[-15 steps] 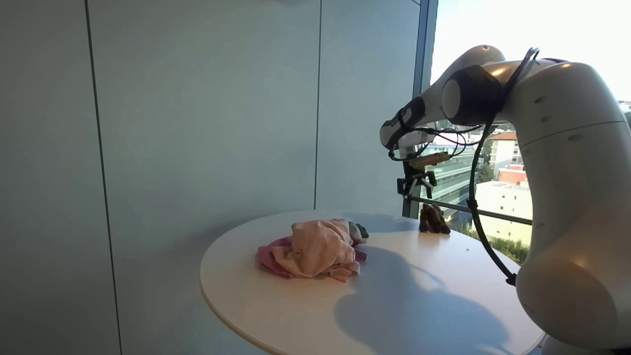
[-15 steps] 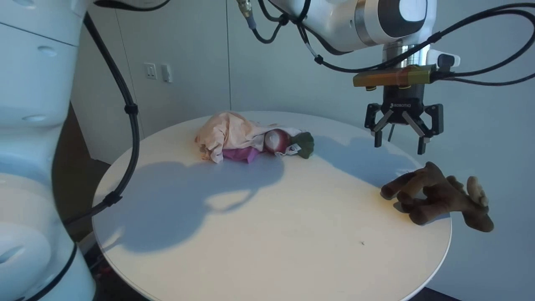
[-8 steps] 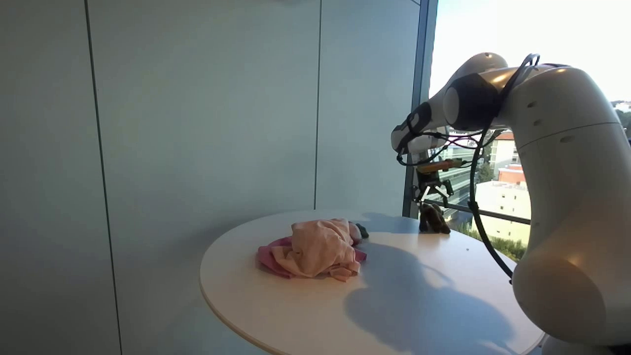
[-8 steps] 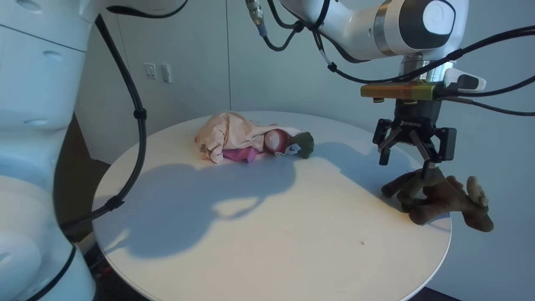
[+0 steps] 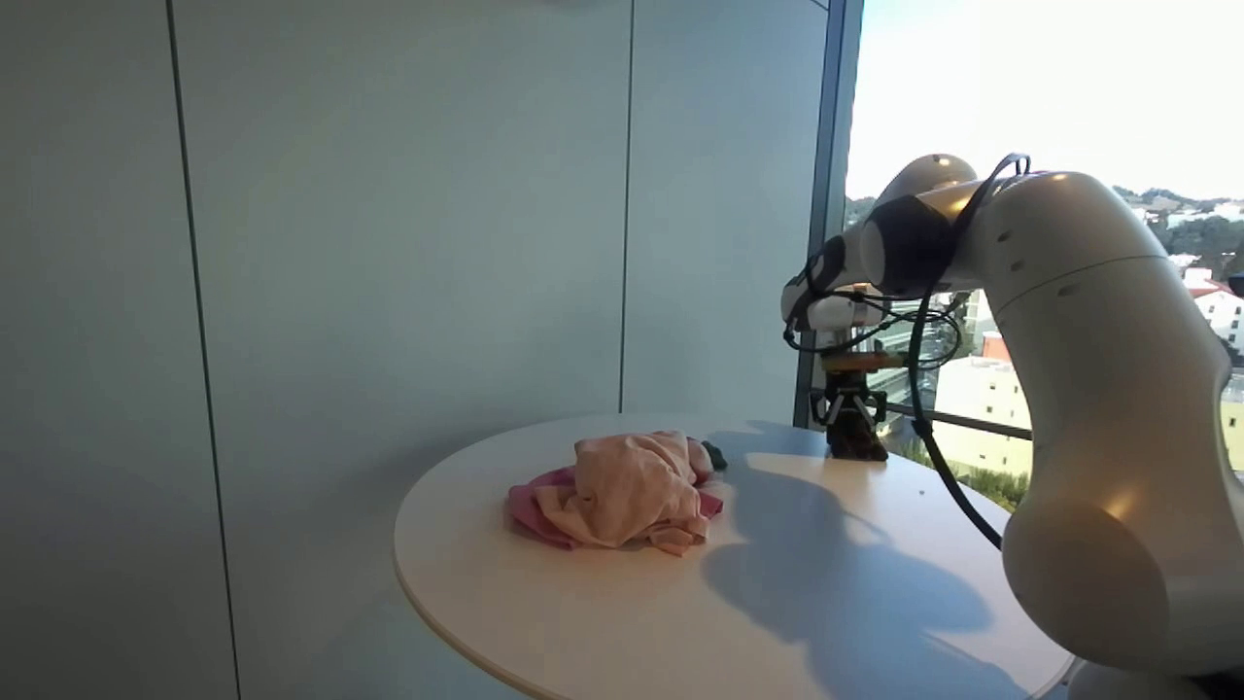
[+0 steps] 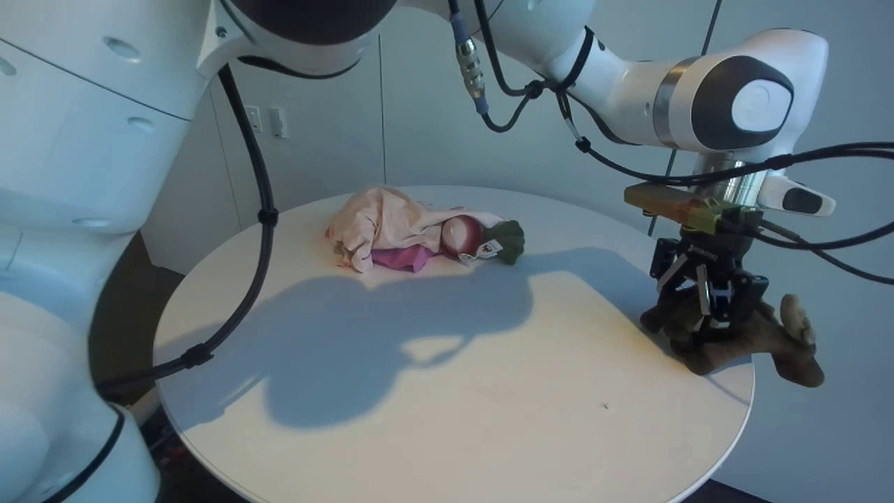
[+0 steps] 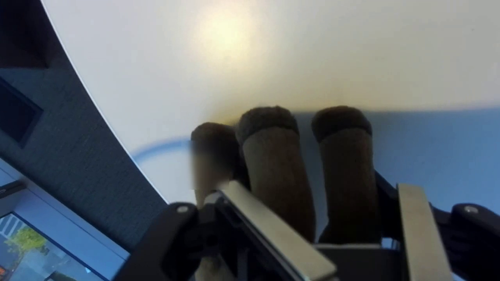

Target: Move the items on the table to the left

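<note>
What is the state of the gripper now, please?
Gripper: jaws apart, part of the brown toy between them; whether closed on it cannot be told.

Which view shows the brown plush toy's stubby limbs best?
The wrist view: three stubby limbs close up, all ends visible, the leftmost smeared. Both exterior views show the brown plush toy smaller, partly behind the pincer, limbs harder to tell apart.

Burns out to white at the window [image 5: 1050, 97] in an exterior view, dims to grey along the panelled wall [image 5: 408, 243]. Casts a broad bluish shadow [image 6: 391, 342] over the tabletop [image 6: 517, 419]. In the wrist view, flares warm there, leaves the brown plush toy [image 7: 279, 183] dark, smears one limb [image 7: 213, 164] into blocks.
</note>
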You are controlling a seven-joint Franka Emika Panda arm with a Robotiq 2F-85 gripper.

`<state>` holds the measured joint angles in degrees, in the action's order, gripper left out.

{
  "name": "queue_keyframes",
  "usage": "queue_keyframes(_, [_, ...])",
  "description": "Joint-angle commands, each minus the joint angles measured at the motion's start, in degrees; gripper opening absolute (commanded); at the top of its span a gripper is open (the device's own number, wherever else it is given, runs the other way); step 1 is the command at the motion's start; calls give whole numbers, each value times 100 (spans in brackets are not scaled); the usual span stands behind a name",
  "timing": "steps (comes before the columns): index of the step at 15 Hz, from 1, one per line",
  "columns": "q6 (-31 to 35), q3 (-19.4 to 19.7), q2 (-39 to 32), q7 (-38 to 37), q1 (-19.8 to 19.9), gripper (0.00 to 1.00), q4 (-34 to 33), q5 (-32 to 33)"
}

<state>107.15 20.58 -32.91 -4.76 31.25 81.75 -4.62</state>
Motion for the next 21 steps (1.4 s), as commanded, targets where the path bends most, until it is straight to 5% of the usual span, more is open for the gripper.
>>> queue_keyframes(1, [303,-84,-418,-323,299,44,-430,-378])
queue_keyframes(7, [919,58,287,-279,56,3,130,-235])
queue_keyframes(13, [1283,-19,1667,559,-454,5,673,552])
queue_keyframes(21, [-9,-725,3042,1495,-1452,5,624,647])
